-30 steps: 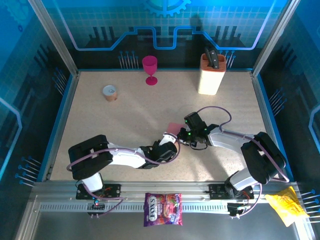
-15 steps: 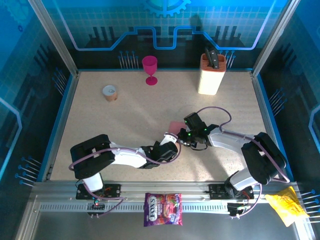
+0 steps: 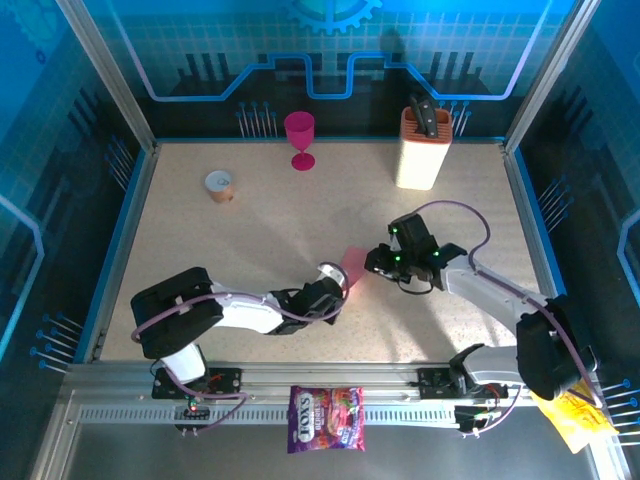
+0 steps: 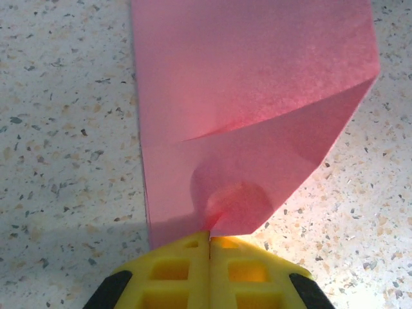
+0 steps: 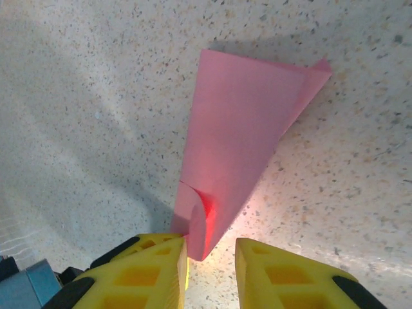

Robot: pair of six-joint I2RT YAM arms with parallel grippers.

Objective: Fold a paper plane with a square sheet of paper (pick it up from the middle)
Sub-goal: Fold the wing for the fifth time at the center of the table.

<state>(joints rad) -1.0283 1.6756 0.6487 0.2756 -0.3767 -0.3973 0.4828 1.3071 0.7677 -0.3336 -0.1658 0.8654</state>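
The thin salmon-pink sheet of paper [image 3: 352, 265] sits around the middle of the speckled beige counter [image 3: 230, 250], a little nearer than centre. It is no longer flat: in the left wrist view the paper [image 4: 251, 96] is doubled over itself, with one layer lifted and a slanted fold line crossing it.

The left gripper [image 4: 209, 241] meets the sheet from the near left. Its yellow jaws are pressed together and pinch the near edge of the paper, which puckers where they bite. In the overhead view the left gripper [image 3: 330, 287] is at the sheet's near-left corner.

The right gripper [image 3: 377, 262] is just to the right of the sheet. In its wrist view the right gripper [image 5: 210, 248] has its jaws parted, with a clear gap between them. The pointed end of the paper [image 5: 238, 129] lies in that gap close to the left finger, possibly brushing it.

Well apart, along the far edge, stand a magenta plastic goblet [image 3: 299, 138] and a cream knife block [image 3: 422, 148] with dark handles. A small round tan object [image 3: 220, 185] lies far left.
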